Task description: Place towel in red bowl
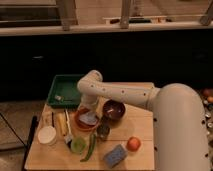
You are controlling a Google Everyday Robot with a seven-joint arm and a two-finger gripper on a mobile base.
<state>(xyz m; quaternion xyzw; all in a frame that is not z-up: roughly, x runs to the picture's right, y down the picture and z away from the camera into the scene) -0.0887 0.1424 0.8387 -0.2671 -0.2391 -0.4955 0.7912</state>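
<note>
Pale grey-white cloth, the towel (90,118), lies inside the red bowl (80,123), bunched toward the side nearest the dark maroon bowl (114,109). I judge the placement itself complete: the cloth rests within the orange-red rim and no part can be made out hanging over the edge onto the wooden tabletop (145,150).

My end effector (89,111) sits directly above the red bowl, at the end of my white arm (120,92), which reaches across from the right of the view. My fingers stand released, spread wide but not fully, and I hold nothing. Whether the fingertips touch the cloth cannot be determined from this angle; my wrist covers the contact area.

Remaining work, as I judge it:
1. Lift the end effector straight up, clear of the bowl rim.
2. Confirm that the towel does not cling to the fingers and come out with them.
3. Withdraw the arm without brushing the maroon bowl, which stands just beside the red one.

Other items are not involved in the task: a green tray (64,90) behind the red bowl, a white cup (47,135) at the left, a blue sponge (115,155) and an orange fruit (133,144) near the front edge.
</note>
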